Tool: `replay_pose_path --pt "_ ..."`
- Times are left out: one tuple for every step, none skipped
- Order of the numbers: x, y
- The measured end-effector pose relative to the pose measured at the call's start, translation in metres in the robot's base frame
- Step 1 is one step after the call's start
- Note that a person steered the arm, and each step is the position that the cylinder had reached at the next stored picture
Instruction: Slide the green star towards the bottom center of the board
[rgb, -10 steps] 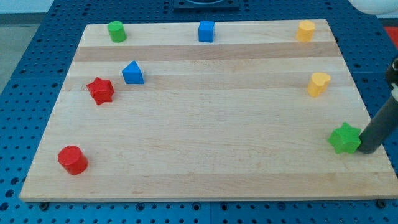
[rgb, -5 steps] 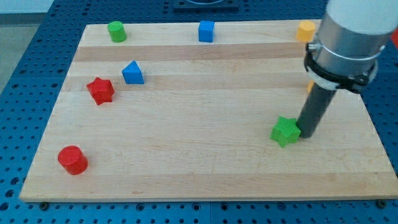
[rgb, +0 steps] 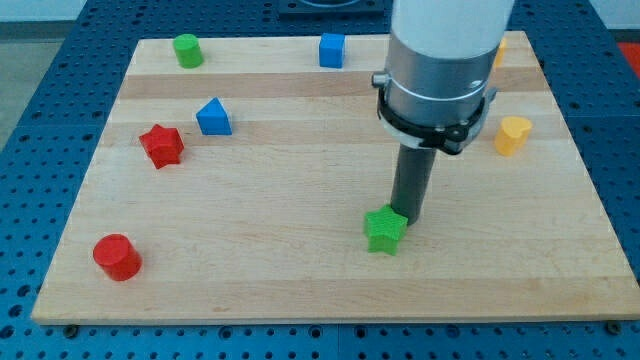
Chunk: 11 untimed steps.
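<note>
The green star (rgb: 384, 230) lies on the wooden board (rgb: 300, 290), a little right of centre and in the lower half. My tip (rgb: 409, 217) stands right against the star's upper right side. The dark rod rises from there into the grey arm body, which covers the board's upper right part.
A red cylinder (rgb: 117, 257) sits at the lower left, a red star (rgb: 161, 146) and a blue triangular block (rgb: 213, 117) at the left. A green cylinder (rgb: 186, 50) and a blue cube (rgb: 332, 49) sit along the top. A yellow block (rgb: 513, 135) sits at the right; another yellow block (rgb: 498, 48) is partly hidden by the arm.
My tip has swept from the board's right edge leftward, pushing the green star from the far right to near the lower centre. The other blocks have not moved.
</note>
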<state>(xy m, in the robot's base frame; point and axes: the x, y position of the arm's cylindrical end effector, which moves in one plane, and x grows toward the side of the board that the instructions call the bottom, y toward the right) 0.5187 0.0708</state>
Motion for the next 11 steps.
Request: replay_pose_path --pt "0.005 -0.007" --pt "0.010 -0.007" --pt "0.018 -0.007" --pt "0.026 -0.007" --pt "0.034 -0.007" --pt "0.043 -0.007" --pt "0.052 -0.009" --pt "0.057 -0.017" --pt "0.057 -0.032" --pt "0.057 -0.042" --pt "0.056 -0.042"
